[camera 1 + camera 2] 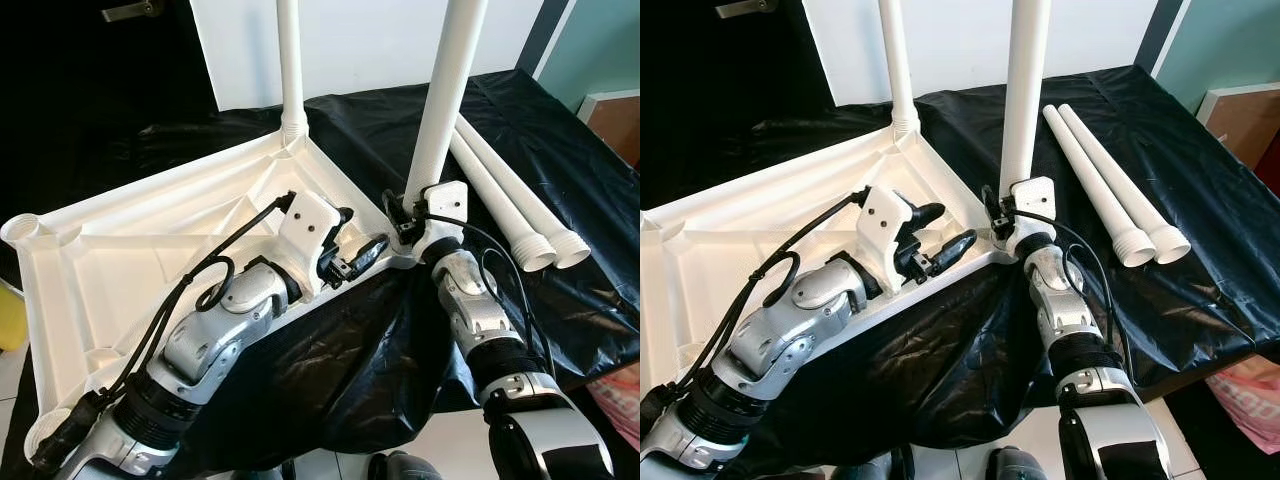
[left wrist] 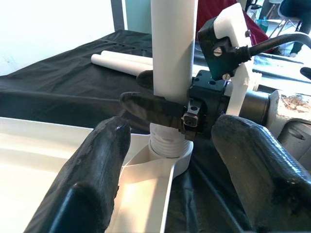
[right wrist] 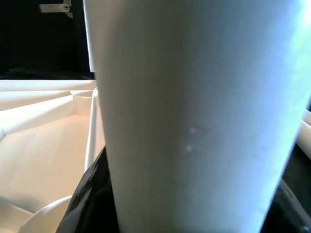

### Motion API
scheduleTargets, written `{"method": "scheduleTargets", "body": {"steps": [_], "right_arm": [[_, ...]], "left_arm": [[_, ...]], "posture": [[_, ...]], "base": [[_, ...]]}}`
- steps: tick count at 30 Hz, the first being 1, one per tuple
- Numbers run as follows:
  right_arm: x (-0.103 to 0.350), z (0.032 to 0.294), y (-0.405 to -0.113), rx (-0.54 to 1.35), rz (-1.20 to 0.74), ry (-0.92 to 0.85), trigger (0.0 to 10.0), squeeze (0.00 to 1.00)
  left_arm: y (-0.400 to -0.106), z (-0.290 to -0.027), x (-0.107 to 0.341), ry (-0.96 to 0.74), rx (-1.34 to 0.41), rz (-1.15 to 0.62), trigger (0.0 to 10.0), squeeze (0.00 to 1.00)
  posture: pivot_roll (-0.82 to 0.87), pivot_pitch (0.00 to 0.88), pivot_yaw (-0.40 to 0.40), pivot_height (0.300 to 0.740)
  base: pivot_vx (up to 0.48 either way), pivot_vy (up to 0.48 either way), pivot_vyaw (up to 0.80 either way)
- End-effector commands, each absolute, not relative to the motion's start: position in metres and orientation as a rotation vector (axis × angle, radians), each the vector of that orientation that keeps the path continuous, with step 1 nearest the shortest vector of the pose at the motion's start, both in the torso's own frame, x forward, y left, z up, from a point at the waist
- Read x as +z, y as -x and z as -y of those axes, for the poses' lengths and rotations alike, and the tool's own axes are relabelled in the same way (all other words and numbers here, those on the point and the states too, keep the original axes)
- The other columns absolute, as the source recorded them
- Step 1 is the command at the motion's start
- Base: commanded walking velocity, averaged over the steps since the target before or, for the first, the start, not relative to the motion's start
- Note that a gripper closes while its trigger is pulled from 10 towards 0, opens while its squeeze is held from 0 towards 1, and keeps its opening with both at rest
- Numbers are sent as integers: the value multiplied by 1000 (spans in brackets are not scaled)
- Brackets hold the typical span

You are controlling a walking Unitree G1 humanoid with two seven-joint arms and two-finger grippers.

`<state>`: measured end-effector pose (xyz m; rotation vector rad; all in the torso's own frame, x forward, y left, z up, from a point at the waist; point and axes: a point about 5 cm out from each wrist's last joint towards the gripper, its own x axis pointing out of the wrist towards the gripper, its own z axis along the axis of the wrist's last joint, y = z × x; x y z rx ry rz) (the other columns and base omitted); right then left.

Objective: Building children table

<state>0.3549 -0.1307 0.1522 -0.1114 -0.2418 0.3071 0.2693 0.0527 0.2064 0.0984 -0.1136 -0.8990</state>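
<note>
Two silver arms reach forward from the bottom of the head views. Between them hangs a black sheet (image 1: 350, 370) that covers the counter.

An upside-down white tabletop (image 1: 130, 260) lies on the sheet, and its near corner sticks out over the edge. Two white legs stand up from it. One far leg (image 1: 290, 60) stands in the far corner. One near leg (image 1: 1025, 90) stands in the corner closest to the right arm.

The right gripper (image 2: 160, 99) is at the bottom of the near leg, just above the threaded socket. Its black fingers (image 2: 150, 109) pinch the leg from both sides.

The left gripper (image 1: 940, 235) rests over the tabletop rim, near that same corner. Its fingers (image 2: 92, 170) are spread apart and hold nothing.

Two loose legs (image 1: 520, 215) lie side by side on the sheet to the right, touching each other.
</note>
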Motion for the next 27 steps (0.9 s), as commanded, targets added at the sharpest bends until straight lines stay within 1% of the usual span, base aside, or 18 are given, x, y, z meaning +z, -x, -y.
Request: {"method": "scheduleTargets", "body": {"steps": [1, 11, 15, 17, 27], "right_arm": [[110, 134, -342, 357, 90, 124, 10000, 0], [107, 137, -339, 411, 102, 84, 10000, 0], [105, 139, -341, 395, 85, 81, 10000, 0], [102, 139, -343, 372, 53, 35, 10000, 0], [97, 134, -352, 313, -84, -43, 10000, 0]], "left_arm": [[-252, -43, 203, -121, -1221, 87, 10000, 0], [-252, -42, 205, -119, -1232, 89, 10000, 0], [-252, -42, 206, -119, -1231, 90, 10000, 0], [-251, -43, 206, -120, -1230, 90, 10000, 0], [-250, -43, 207, -121, -1231, 92, 10000, 0]], "posture": [[-4, 119, 19, 740], [-2, 118, 20, 740], [1, 117, 19, 740], [6, 117, 17, 740], [4, 117, 19, 740]], "base": [[0, 0, 0], [0, 0, 0], [0, 0, 0], [0, 0, 0], [0, 0, 0]]}}
